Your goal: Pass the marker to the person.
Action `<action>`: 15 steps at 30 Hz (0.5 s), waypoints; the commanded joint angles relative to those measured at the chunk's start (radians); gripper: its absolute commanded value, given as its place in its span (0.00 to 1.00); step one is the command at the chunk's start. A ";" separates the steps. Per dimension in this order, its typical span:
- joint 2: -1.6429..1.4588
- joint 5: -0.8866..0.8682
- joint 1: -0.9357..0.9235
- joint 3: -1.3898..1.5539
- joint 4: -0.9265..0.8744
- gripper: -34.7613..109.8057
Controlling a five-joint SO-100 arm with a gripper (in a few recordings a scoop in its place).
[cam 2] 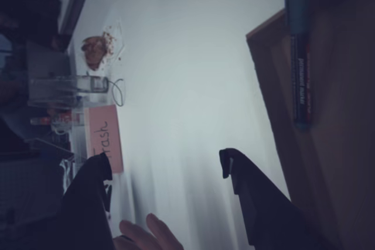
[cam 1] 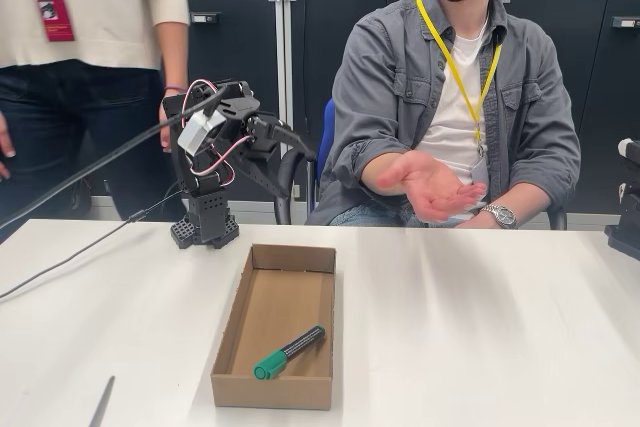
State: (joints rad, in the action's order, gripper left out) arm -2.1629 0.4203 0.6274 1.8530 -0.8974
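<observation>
Marker [cam 1: 288, 350] lies loose in the cardboard box [cam 1: 243, 315], near that box's front wall, green cap towards its front left corner. Behind the box's far end the gripper [cam 2: 166, 165] hangs folded up and empty, jaws spread. Best to come down over the dark barrel, clear of the box walls, and pinch across it; the person's hand [cam 1: 432, 185] waits palm-up beyond the box.

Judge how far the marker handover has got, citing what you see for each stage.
Done: nothing beyond readiness. The person's open hand waits, palm up, behind the table. In hand: the claw is open and empty, held above the table. Left: the marker lies in the cardboard box, so grasping, lifting and passing all remain.
</observation>
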 commanded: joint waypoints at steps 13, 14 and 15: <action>0.322 -0.230 -0.163 -0.230 -0.253 0.53; 0.348 -0.212 -0.181 -0.247 -0.224 0.53; 0.379 -0.189 -0.196 -0.273 -0.202 0.53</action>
State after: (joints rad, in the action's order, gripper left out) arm -1.8193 0.1994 0.4709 1.6705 -1.1459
